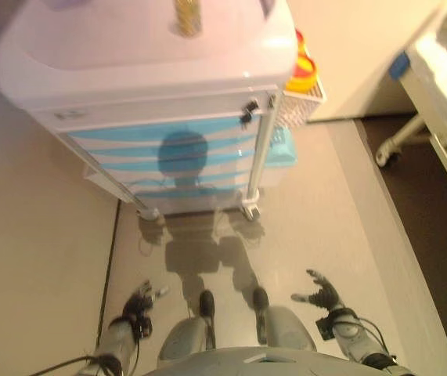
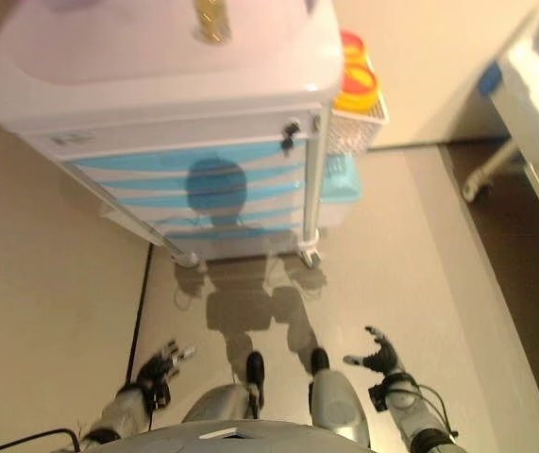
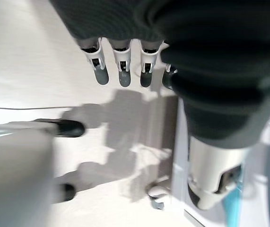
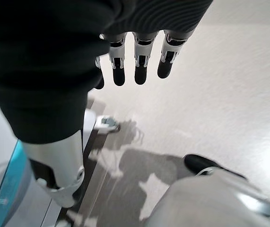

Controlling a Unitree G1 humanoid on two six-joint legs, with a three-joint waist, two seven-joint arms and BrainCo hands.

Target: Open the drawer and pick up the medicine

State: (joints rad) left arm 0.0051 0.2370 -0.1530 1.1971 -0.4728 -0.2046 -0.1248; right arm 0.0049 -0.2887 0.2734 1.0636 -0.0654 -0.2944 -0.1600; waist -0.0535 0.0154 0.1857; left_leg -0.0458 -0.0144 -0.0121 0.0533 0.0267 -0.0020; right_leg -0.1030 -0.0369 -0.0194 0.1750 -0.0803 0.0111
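Observation:
A white wheeled cart [image 1: 145,55] stands ahead of me, its front a stack of shut drawers [image 1: 168,157] with blue and white stripes. A dark lock [image 1: 249,111] sits at the upper right of the drawer front. No medicine shows. My left hand [image 1: 138,301] hangs low at my left side, fingers relaxed and empty; its fingers [image 3: 120,66] show straight in the left wrist view. My right hand [image 1: 322,294] hangs low at my right, open and empty, fingers [image 4: 142,61] straight. Both hands are well short of the cart.
A white wire basket [image 1: 301,106] with a yellow and red container [image 1: 303,70] hangs on the cart's right side. A small gold object [image 1: 185,17] stands on the cart top. A bed frame with a wheeled leg [image 1: 399,141] is at the right. Cart wheel [image 1: 250,210] rests on the floor.

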